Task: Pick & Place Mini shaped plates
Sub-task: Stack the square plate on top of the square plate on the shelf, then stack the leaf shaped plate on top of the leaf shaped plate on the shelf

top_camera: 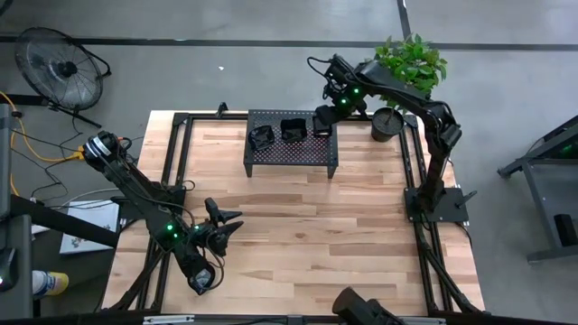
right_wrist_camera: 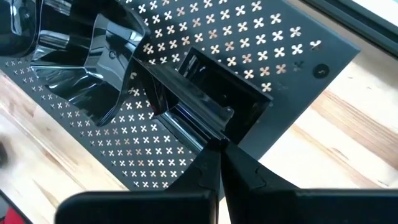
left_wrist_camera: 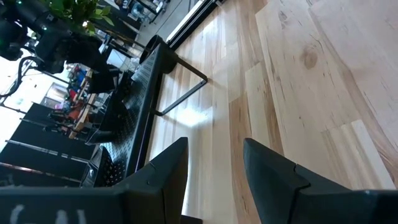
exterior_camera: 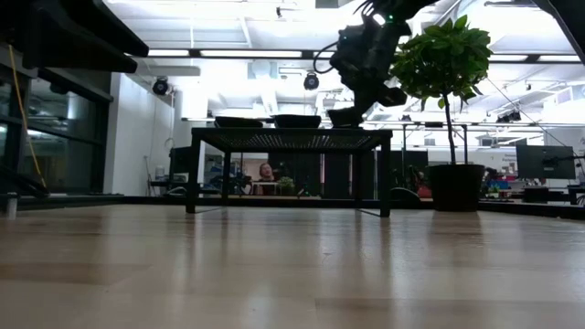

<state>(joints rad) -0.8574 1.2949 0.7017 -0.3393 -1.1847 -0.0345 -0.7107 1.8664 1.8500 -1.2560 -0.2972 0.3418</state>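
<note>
While the left gripper (top_camera: 221, 226) is idling open and empty at the near left of the table, the right gripper (right_wrist_camera: 219, 147) is pinching shut on the rim of a square mini plate (right_wrist_camera: 214, 99) lying directly ahead, on the rack's (top_camera: 289, 149) right end, beside two other plates (top_camera: 275, 134).

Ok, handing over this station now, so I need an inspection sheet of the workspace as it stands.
Surface: pale wooden table, mostly bare.
Job's things: three glossy black mini plates on the black perforated metal rack; the square plate is at its edge.
Clutter: potted green plant.
Grippers: right gripper shut on the square plate's rim; left gripper open, idle above the near left table.
Cables: yellow cable beside the table.
Surroundings: floor fan.
</note>
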